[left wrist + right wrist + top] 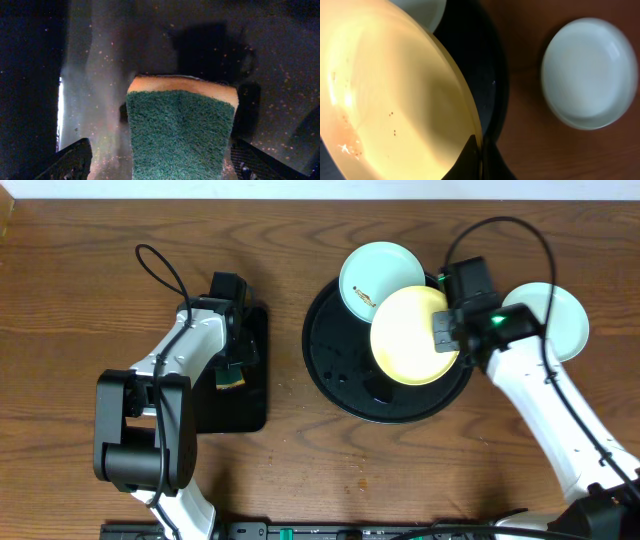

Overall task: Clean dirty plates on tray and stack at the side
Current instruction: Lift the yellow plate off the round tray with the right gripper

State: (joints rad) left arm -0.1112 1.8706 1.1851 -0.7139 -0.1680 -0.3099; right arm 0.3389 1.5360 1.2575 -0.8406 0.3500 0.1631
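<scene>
one plate (412, 332) on tray (340, 370), yellow plate held above it | third plate (555, 315) right, on table (320, 470) | sponge (231, 376) left

Background was just a brown wood-grain table (60, 330) filling the overhead view, evenly lit, soft shadows. Dark strip (300, 532) ran along the near edge. No walls or floor visible.

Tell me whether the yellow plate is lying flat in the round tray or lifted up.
Lifted and tilted. The right gripper pinches the yellow plate by its rim, and the right wrist view shows it slanting above the round tray.
</scene>
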